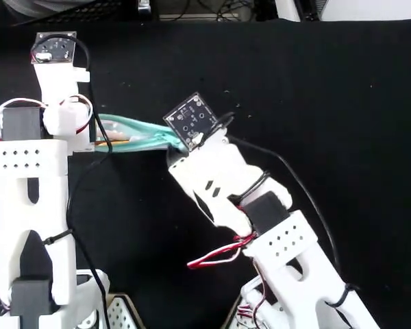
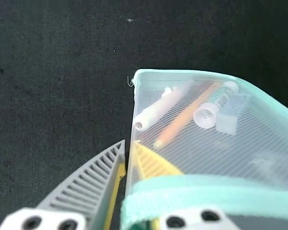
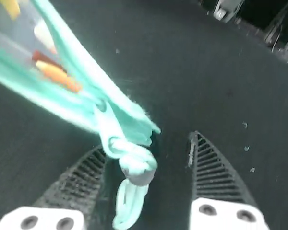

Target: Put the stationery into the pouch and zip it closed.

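1. Your left gripper [image 2: 129, 143] is clamped on one end of the pouch [image 2: 240, 153]. A grey finger presses the outside of the clear wall, and a yellow surface shows through that wall just opposite it.
2. The pouch reaches away from those fingertips over the black table [image 2: 48, 72], towards your right arm.
3. Stationery lies inside the pouch, just past the left fingertips: an orange pencil [image 2: 182, 120], a white pen [image 2: 156, 110] and a few small clear pieces.
4. No loose stationery shows on the table, so the filling step looks done.
5. Your right gripper [image 3: 149, 141] is at the far end of the pouch with its fingers spread wide apart, holding nothing.
6. The zipper pull [image 3: 134, 167], a knotted mint cord, hangs between those open fingers, closer to one finger than the other. Whether it touches that finger cannot be told.
7. From the slider, two mint bands spread apart along the pouch with the contents visible between them, so the zip looks not yet closed.
8. What seems left is to close your right fingers on the pull and draw it towards the left gripper while the left grip steadies the pouch.
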Robot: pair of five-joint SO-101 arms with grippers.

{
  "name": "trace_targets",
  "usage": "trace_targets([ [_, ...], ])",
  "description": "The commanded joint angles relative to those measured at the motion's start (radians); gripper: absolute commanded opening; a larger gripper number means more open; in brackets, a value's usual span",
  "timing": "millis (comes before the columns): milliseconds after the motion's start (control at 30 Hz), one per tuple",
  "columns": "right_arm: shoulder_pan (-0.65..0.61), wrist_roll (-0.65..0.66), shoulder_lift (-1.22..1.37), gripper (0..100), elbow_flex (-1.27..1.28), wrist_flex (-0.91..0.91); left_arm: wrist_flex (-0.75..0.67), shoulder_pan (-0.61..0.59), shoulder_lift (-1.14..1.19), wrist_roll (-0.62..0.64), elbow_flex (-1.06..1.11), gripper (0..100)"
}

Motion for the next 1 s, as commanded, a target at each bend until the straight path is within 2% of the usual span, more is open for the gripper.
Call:
trace_targets([
  [0, -0.006, -0.011, 0.002, 21.9, -0.007, -0.057, -0.011, -0.015, -0.008, 0.000, 0.007, 3],
  [133, -0.015, -0.006, 0.002, 17.8, -0.007, -0.052, -0.011, -0.013, -0.008, 0.000, 0.007, 3],
  [233, -0.011, -0.003, -0.005, 0.7, -0.013, -0.052, -0.011, -0.010, -0.008, 0.000, 0.007, 3],
  [300, -0.011, -0.003, -0.005, 2.8, -0.015, -0.052, -0.011, -0.008, -0.008, 0.000, 0.002, 3],
  [467, -0.009, 0.000, -0.047, 1.1, -0.021, -0.041, -0.041, -0.008, -0.008, 0.000, -0.039, 3],
  [667, -0.009, 0.098, -0.208, 1.1, -0.024, 0.046, -0.117, -0.012, -0.009, -0.002, -0.067, 3],
  [967, -0.009, 0.118, -0.314, 1.1, -0.024, 0.132, -0.107, -0.016, -0.009, -0.005, -0.160, 3],
])
